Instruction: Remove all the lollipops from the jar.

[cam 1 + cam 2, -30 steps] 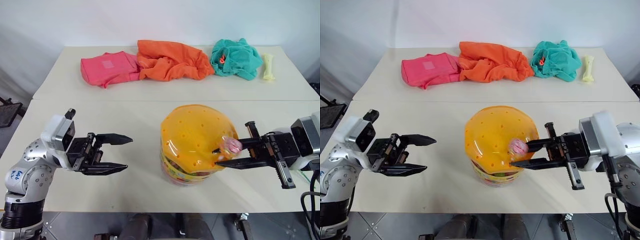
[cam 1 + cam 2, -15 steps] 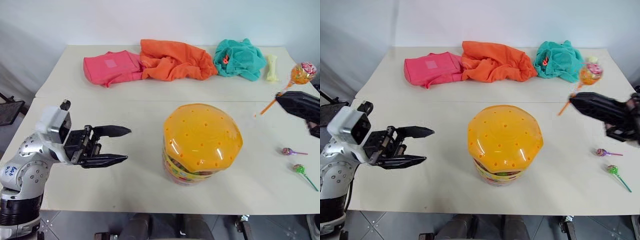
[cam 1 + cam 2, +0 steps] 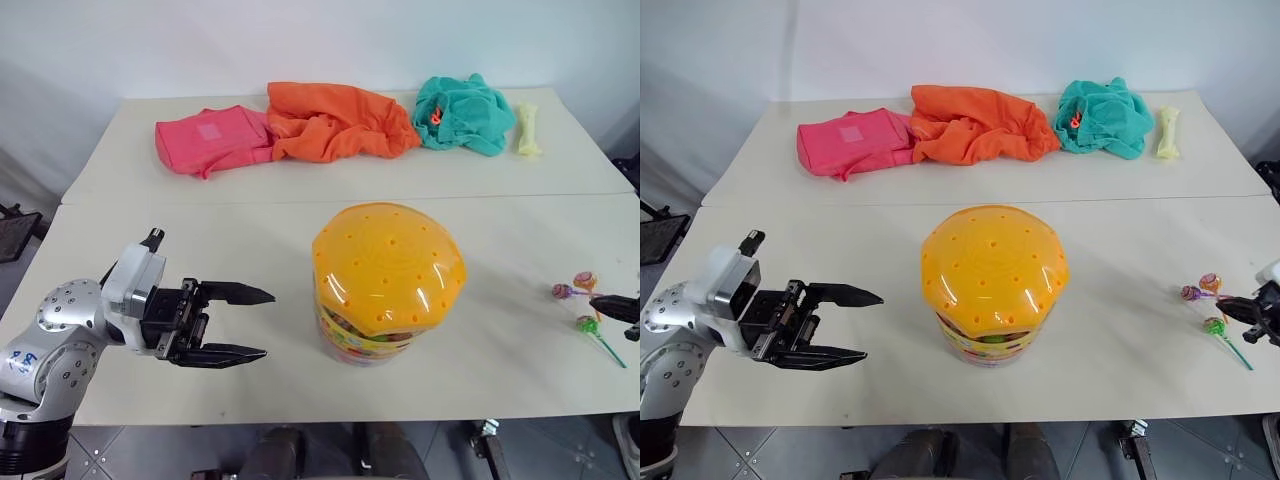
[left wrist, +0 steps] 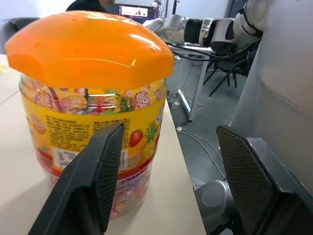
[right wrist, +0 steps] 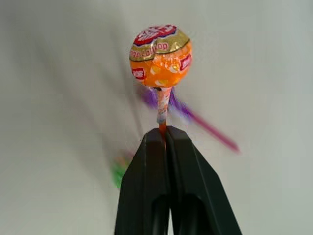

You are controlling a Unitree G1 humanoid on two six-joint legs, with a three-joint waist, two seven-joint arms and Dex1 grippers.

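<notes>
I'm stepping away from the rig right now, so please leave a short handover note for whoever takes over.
Right gripper: shut on the stick of an orange lollipop, low over the table's right edge.
Left gripper: open, holding nothing, left of the jar.
Done: purple lollipop and green lollipop lie on the table.
Left: set the orange one down, then check the jar for more; lid is on.
</notes>
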